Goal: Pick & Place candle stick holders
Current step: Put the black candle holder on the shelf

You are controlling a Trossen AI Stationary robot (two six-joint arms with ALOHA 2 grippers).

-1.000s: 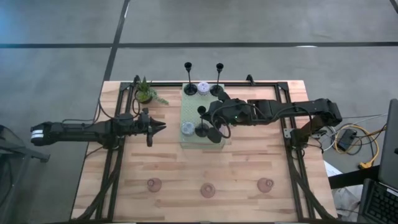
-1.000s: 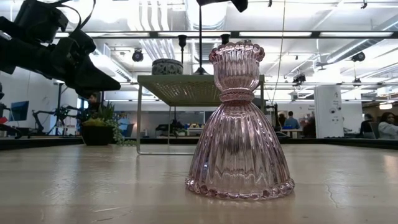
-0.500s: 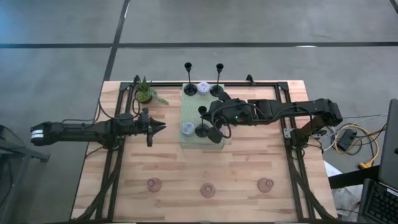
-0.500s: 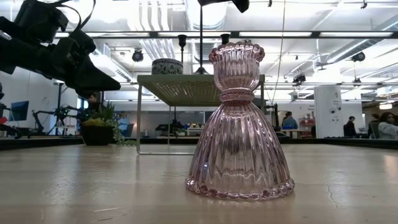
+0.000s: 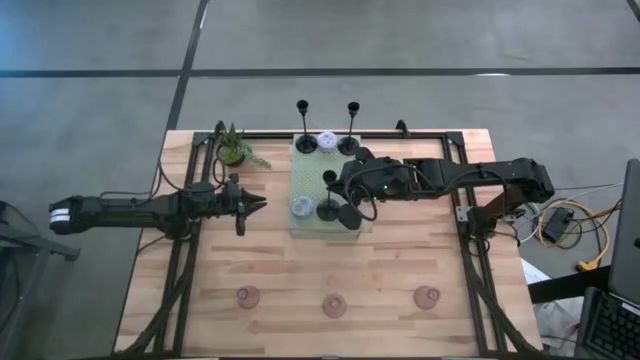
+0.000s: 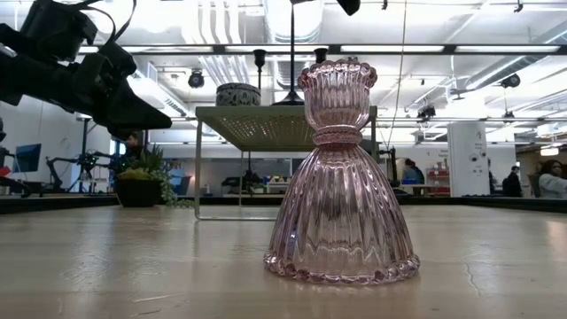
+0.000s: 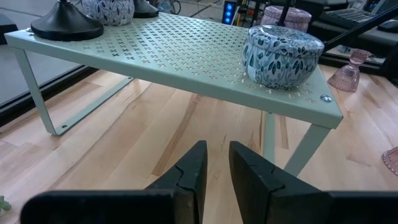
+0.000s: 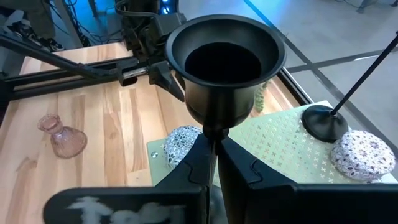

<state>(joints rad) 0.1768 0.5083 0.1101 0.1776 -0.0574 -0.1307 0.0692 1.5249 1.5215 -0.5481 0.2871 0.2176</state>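
Black stemmed candlestick (image 8: 222, 68) upright over the shelf, three pink glass holders (image 5: 334, 305) along the near table edge.

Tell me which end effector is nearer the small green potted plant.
Left. The left end effector hovers just in front of the plant; the right end effector is across the pale green perforated shelf, gripping a black candlestick.

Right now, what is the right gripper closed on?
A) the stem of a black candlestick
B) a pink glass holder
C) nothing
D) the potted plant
A: in the right wrist view the right gripper pinches the thin stem of the black candlestick just under its cup.
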